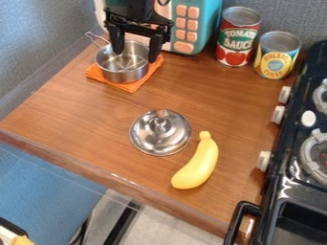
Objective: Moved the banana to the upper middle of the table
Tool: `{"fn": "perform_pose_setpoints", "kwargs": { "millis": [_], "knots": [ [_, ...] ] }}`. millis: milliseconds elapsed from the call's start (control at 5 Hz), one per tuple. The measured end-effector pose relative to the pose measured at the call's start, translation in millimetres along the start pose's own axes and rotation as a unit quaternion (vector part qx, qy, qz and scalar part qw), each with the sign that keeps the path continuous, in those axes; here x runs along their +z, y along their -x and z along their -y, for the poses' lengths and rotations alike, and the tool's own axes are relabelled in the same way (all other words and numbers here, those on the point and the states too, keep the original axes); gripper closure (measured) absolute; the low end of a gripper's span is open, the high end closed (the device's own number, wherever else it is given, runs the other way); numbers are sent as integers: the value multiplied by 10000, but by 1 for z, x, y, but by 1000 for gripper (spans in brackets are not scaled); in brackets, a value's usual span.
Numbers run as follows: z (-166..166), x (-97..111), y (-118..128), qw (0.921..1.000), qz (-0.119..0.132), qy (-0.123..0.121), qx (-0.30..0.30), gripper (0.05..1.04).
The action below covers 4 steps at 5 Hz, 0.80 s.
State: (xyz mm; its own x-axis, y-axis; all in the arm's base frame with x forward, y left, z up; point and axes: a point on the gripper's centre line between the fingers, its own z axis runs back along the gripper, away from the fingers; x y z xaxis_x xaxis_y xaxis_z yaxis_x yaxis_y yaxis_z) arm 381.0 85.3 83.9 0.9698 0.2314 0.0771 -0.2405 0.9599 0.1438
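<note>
At the top left, the black gripper (135, 48) hangs over the small metal pot, its two fingers spread apart with nothing held between them. The yellow banana (197, 164) lies on the lower right part of the wooden table (83, 122), its stem end toward the back and its other end toward the front edge. Just left of the banana is a round metal lid (160, 132). The gripper is well behind and to the left of the banana.
The metal pot (121, 71) rests on an orange cloth (134, 86). Behind are a teal toy microwave (209, 24), a tomato sauce can (237, 40) and a pineapple can (277, 55). A black stove (300, 167) borders the right side.
</note>
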Motion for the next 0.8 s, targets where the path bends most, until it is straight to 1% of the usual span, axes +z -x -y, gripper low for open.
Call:
{"fn": "perform_pose_setpoints", "kwargs": {
  "millis": [200, 400, 600, 800],
  "knots": [
    [3, -15, 4, 9998, -203, -15, -32, 85],
    [17, -22, 13, 9994, -273, -13, -218, 84],
    [30, -16, 19, 9991, -118, -32, -413, 84],
    [43, 4, 31, 9982, 165, 4, -585, 85]
  ]
}}
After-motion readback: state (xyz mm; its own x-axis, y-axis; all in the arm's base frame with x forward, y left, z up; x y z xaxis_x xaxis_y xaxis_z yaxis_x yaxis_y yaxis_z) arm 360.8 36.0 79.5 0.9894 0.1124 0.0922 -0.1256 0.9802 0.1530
